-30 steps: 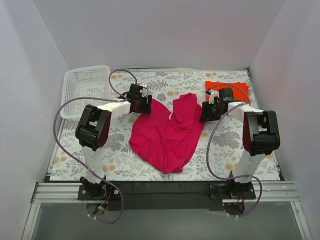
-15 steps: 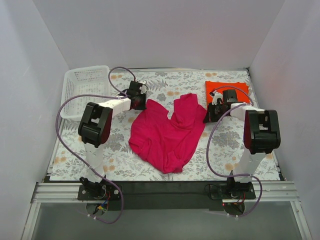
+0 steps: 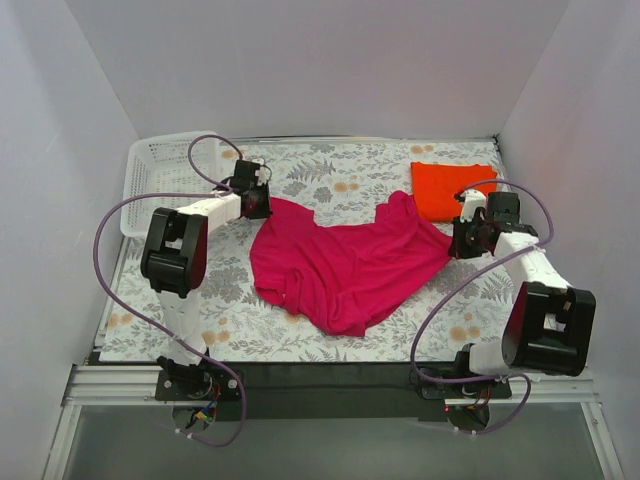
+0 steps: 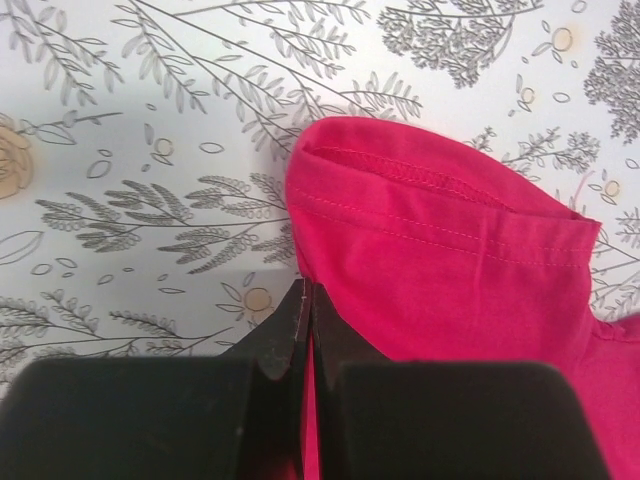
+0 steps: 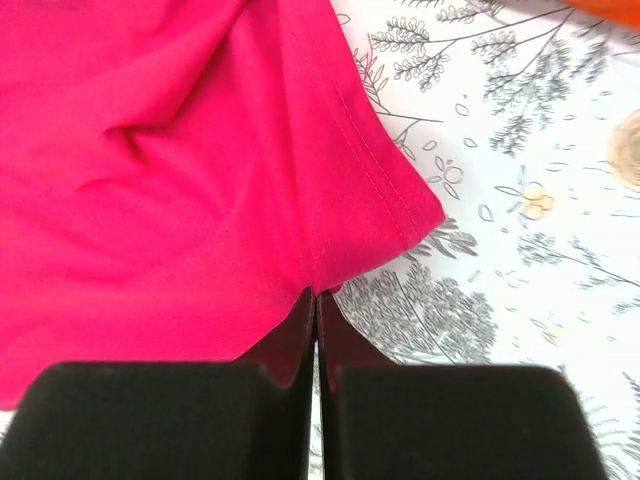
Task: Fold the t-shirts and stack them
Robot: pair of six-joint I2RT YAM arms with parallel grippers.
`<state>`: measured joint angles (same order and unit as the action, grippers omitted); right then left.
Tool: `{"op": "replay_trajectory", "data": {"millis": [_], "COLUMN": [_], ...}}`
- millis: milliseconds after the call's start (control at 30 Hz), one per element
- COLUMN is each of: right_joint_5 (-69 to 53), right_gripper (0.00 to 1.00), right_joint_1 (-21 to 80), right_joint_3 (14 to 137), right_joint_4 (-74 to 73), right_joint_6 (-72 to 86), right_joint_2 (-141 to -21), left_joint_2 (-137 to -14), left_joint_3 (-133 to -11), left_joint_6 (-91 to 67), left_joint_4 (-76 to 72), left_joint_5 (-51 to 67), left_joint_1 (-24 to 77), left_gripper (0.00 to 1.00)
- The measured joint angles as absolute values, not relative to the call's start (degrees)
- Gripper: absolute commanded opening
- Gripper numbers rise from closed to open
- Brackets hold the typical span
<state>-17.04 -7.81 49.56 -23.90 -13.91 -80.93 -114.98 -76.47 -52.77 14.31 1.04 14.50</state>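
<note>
The magenta-pink t-shirt [image 3: 340, 268] lies crumpled and stretched across the middle of the floral table. My left gripper [image 3: 262, 203] is shut on its upper left corner; in the left wrist view the pink cloth [image 4: 440, 260] runs between the closed black fingers [image 4: 285, 325]. My right gripper [image 3: 455, 238] is shut on the shirt's right corner, where the hemmed pink edge [image 5: 370, 190] meets the fingertips [image 5: 300, 325]. The orange-red t-shirt [image 3: 448, 186] lies folded flat at the back right, just behind the right gripper.
A white perforated basket [image 3: 158, 178] stands at the back left, close behind the left arm. Purple cables loop over both arms. White walls enclose the table on three sides. The table's dark front rail [image 3: 320, 375] carries both arm bases.
Both grippers have closed on the pink shirt's top corners and moved apart, left going left, right going right. The shirt has spread wider between them, and the orange shirt is uncovered.
</note>
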Motion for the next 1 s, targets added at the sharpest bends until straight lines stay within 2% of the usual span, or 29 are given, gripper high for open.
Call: {"op": "replay_trajectory", "data": {"millis": [233,433,600,667,700,733,767,800,867,900,1000], "right_joint_5": [-18.68,-27.94,-35.57,-36.51,-36.27,-35.55,-34.74,-33.71,-32.1,-31.44,-30.52], "right_gripper": [0.01,0.01,0.01,0.01,0.11,0.15,0.19,0.29,0.4,0.46,0.5], "right_joint_1": [-7.88,-7.88,-7.86,-7.79,-7.79,-7.77,-7.77,-7.79,-7.81,-7.81,-7.84], "right_joint_3": [45.78,47.57,51.53,52.36,52.56,52.58,52.56,52.56,52.31,52.23,52.18], "right_joint_4": [-30.68,-42.72,-49.98,-50.24,-50.06,-49.71,-49.32,-48.53,-46.87,-46.17,-44.45], "right_joint_6": [-22.2,-37.15,-47.03,-47.48,-47.27,-46.52,-45.98,-44.95,-43.4,-42.7,-41.8], "right_joint_2": [-74.19,-71.66,-65.06,-62.81,-62.57,-62.81,-63.46,-64.51,-65.87,-66.13,-65.71], "left_joint_2": [-114.85,-111.24,-107.72,-106.3,-105.54,-104.62,-103.79,-102.56,-99.39,-97.86,-90.76], "left_joint_3": [-76.44,-74.61,-74.35,-74.35,-74.35,-74.32,-74.17,-73.69,-72.29,-71.4,-67.18], "left_joint_6": [-52.88,-52.86,-52.84,-52.84,-52.77,-52.77,-52.51,-52.73,-53.17,-53.34,-53.71], "left_joint_4": [14.31,13.93,12.99,12.67,12.51,12.23,11.94,11.51,11.18,10.92,10.63], "left_joint_5": [2.44,2.42,3.68,5.06,5.8,6.83,7.64,8.49,10.09,10.41,11.44], "left_joint_1": [14.85,14.83,14.81,14.81,14.81,14.81,14.81,14.81,14.81,14.81,14.81], "left_gripper": [0.0,0.0,0.0,0.12,0.2,0.33,0.4,0.46,0.55,0.57,0.59]}}
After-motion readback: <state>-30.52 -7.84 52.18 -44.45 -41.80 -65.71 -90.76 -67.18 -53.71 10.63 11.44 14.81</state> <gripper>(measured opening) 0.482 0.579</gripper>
